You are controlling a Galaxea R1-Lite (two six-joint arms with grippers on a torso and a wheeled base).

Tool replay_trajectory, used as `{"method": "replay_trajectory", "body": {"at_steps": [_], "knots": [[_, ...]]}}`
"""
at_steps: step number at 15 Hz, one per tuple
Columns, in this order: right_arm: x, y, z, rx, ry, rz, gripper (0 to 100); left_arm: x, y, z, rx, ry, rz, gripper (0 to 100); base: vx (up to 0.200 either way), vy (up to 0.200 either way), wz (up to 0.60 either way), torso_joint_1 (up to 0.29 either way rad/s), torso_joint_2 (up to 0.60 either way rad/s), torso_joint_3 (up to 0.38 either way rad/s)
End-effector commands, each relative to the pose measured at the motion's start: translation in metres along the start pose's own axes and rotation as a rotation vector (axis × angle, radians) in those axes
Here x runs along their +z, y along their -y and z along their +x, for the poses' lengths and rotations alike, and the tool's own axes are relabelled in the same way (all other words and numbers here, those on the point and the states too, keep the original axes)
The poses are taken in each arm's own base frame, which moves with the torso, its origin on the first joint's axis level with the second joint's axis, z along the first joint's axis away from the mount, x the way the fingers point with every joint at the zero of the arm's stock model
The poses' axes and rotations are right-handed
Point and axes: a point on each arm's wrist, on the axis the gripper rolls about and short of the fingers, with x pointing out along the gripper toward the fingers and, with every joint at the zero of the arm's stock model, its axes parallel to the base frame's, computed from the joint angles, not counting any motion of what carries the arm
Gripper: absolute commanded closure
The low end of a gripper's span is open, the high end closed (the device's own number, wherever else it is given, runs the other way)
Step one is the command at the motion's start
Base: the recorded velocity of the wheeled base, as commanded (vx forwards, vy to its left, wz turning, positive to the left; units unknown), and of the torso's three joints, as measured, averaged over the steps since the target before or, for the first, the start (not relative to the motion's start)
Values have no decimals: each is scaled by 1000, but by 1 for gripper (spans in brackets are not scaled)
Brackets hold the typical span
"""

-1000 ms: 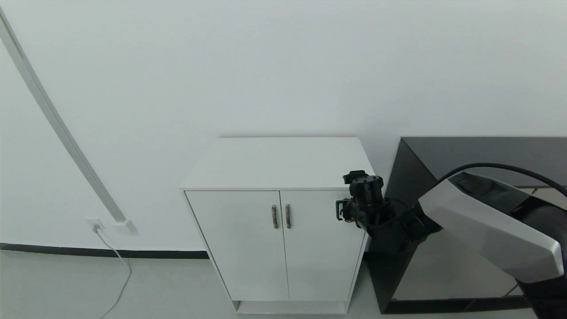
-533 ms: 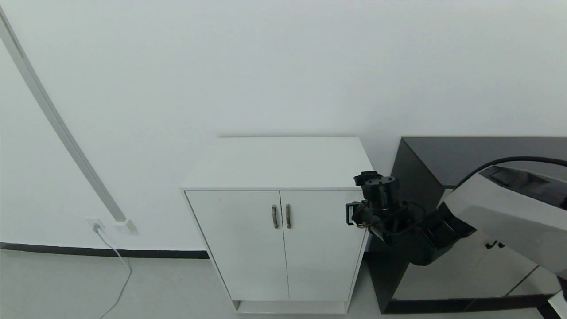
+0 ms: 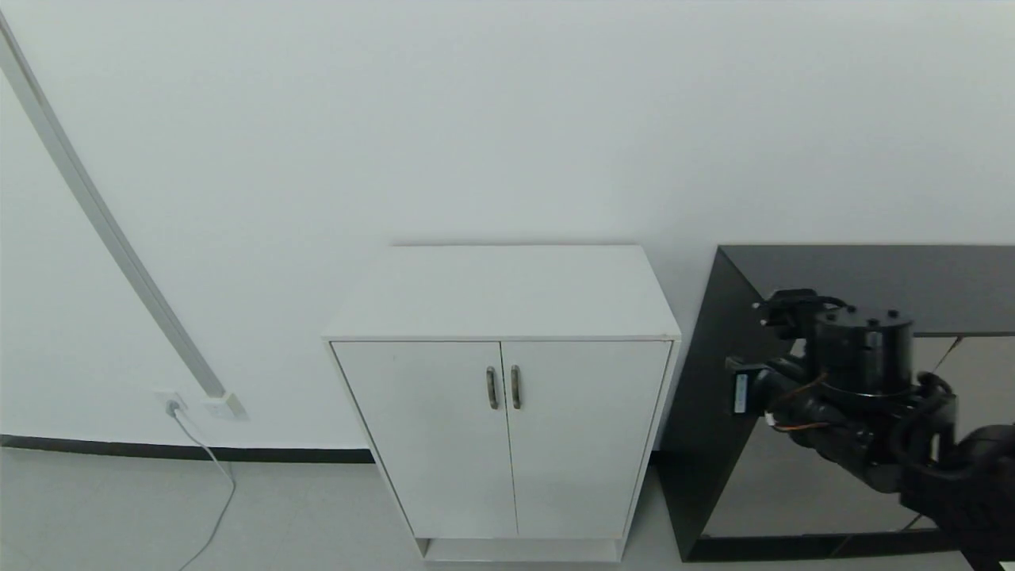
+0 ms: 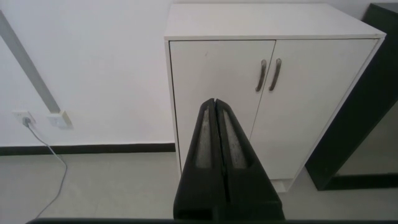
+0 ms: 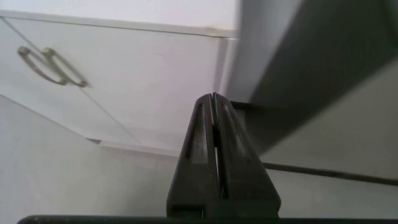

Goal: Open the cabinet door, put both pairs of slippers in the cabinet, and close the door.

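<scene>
Since both flat white doors (image 3: 432, 436) sit flush, cabinet (image 3: 507, 293) interior's hidden; stands by wall (image 3: 507, 119), 2 curved metal handles (image 3: 503, 387) mid. Left hand (image 4: 214, 106) & right hand (image 5: 213, 101) pinched tight, empty. Glossy black unit (image 3: 710, 381) cut off rt.

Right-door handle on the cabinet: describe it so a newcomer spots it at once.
Find the white cabinet against the wall, left of the black unit. Its two shut doors meet at a centre seam flanked by two short upright metal handles. The right-door handle sits on the right door, nearer the black unit than its twin.
</scene>
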Motion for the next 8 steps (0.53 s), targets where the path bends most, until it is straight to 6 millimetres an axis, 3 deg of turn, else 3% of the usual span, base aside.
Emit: {"method": "replay_trajectory", "body": {"at_steps": [1,8], "knots": [[5,45,-65,-77,80,19,100,0,0,0,0,1,1,100,0,0,0,0,0,0],[-41,84,-174,-104,73,8,100,0,0,0,0,1,1,100,0,0,0,0,0,0]]}}
